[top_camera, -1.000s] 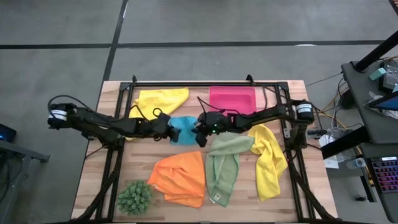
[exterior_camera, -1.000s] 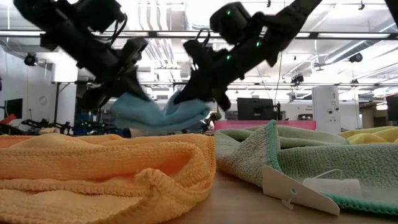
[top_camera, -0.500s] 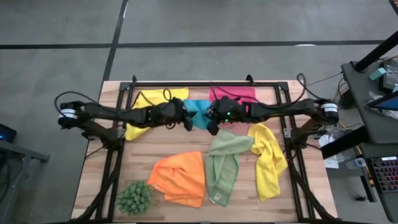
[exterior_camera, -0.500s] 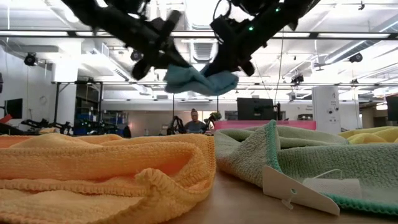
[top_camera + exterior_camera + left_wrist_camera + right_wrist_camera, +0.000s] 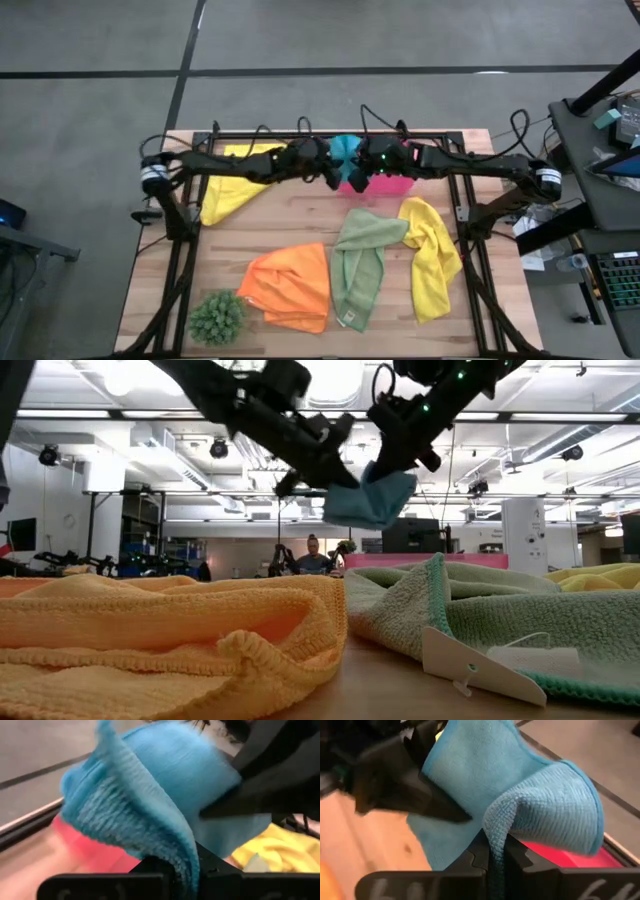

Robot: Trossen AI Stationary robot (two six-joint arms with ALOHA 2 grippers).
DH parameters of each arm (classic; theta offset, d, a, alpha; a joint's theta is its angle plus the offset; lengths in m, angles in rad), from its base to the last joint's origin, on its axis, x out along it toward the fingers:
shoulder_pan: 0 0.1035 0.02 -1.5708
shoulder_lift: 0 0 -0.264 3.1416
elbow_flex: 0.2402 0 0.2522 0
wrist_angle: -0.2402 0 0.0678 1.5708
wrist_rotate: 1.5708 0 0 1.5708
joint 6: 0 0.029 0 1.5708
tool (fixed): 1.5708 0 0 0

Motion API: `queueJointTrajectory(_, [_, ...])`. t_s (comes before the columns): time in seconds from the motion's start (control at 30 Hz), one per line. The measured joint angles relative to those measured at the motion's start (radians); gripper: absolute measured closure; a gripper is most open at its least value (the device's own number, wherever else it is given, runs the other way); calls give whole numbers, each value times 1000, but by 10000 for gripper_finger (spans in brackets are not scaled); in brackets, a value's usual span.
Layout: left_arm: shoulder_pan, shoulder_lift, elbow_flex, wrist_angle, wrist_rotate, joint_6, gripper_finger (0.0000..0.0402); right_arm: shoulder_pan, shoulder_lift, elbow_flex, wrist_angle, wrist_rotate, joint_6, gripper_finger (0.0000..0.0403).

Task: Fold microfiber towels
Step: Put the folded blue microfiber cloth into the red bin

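The turquoise towel (image 5: 346, 149) hangs bunched in the air over the table's far edge, next to the pink tray (image 5: 392, 183). It also shows in the low view (image 5: 368, 501). My left gripper (image 5: 331, 168) is shut on its left side and my right gripper (image 5: 361, 170) on its right side, close together. A yellow towel (image 5: 232, 188) lies far left. The orange towel (image 5: 290, 285), the sage green towel (image 5: 361, 262) and the other yellow towel (image 5: 432, 256) lie flat near the front. My left gripper pinches a folded edge of the turquoise towel (image 5: 186, 862) between its two fingers, coming from the table's left. The towel is lifted clear and bulges slack toward the other gripper. My right gripper pinches a folded edge of the turquoise towel (image 5: 494, 842) between its two fingers, coming from the table's right. The towel is lifted clear of the table and arches slack above the fingers.
A spiky green plant ball (image 5: 217, 318) stands at the front left corner. The black frame rails (image 5: 300, 133) run along the far edge and both sides. Bare wood (image 5: 290, 215) shows in the middle of the table.
Both grippers have gone up and toward the table's far edge, and a little to the right, carrying the turquoise towel. It has risen clear of the table. The grippers have drawn closer together, so the towel is more bunched between them.
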Motion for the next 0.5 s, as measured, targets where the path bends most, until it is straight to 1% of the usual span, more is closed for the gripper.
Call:
queueJointTrajectory(0.13, [31, 87, 82, 7, 44, 4, 400, -52, 0, 0, -47, 1, 0, 390])
queueJointTrajectory(0.23, [47, 138, 121, -4, 70, 4, 400, -81, 2, -8, -67, 3, 0, 390])
queueJointTrajectory(0.5, [84, 243, 212, 1, 90, 6, 400, -151, -13, -76, -74, 1, 13, 390])
